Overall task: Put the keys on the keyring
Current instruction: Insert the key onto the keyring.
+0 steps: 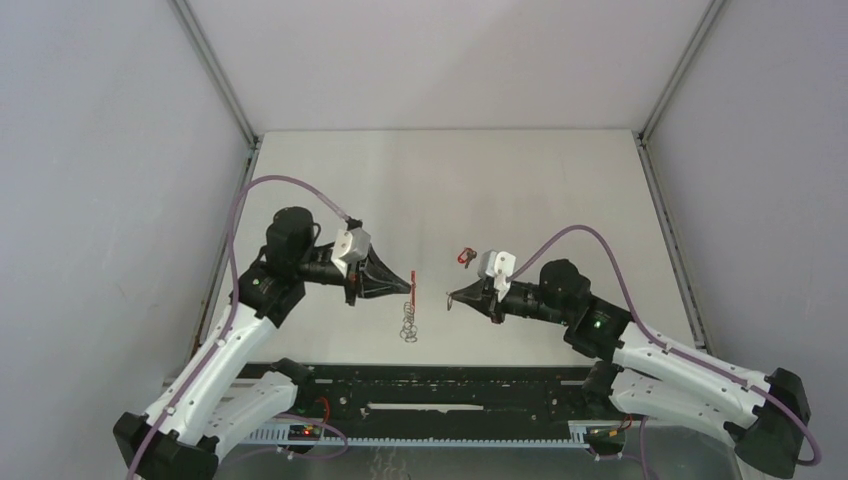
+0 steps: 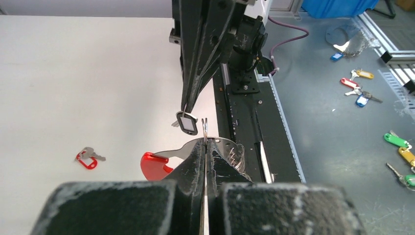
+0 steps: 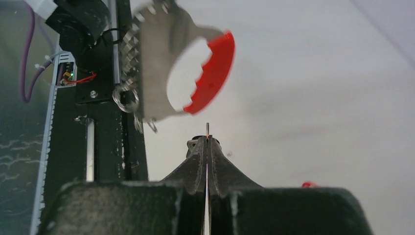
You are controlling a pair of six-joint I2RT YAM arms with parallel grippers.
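Both pairs of fingers are pressed together. Left gripper clamps the red strap at its tip. In the left wrist view the keyring shows as a metal plate with wire rings beyond the fingertips. Its empty wire rings sit just nearside of that tip. Right gripper, apart from the strap, pinches a small dark-framed tag, its label too small to read. A red-tagged key lies just beyond it. Only the left wrist view shows coloured key tags off the table.
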